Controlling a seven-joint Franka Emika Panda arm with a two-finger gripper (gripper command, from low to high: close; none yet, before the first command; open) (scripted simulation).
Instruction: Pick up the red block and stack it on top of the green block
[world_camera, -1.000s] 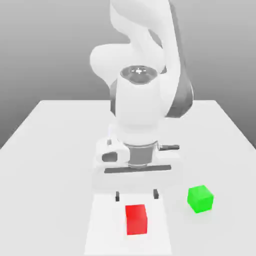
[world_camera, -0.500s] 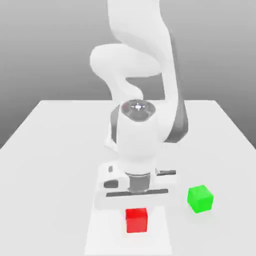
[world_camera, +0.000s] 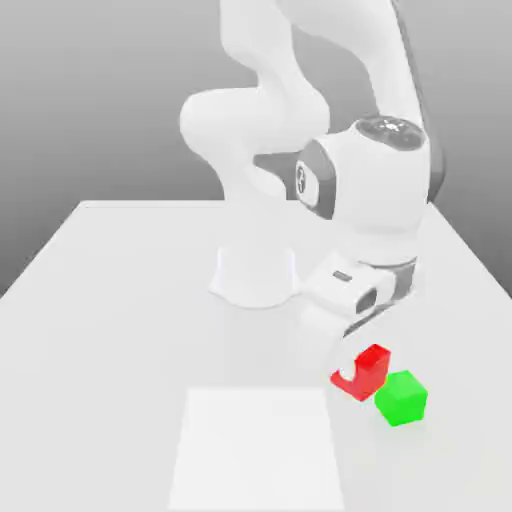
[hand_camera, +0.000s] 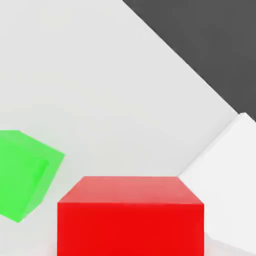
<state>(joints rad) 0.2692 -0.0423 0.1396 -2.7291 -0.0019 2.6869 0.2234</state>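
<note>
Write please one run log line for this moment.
phase: carry | jaws: shut on red block | red block: lifted, beside green block, not yet on top | green block: on table

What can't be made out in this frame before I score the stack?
- Fingertips of the gripper: in the exterior view they blend into the red block, so the contact points are unclear.
- Gap between the red block and the green block: they overlap in the exterior view; touching or apart, can't tell.
- Both blocks are cut off by the edge in the hand view.
</note>
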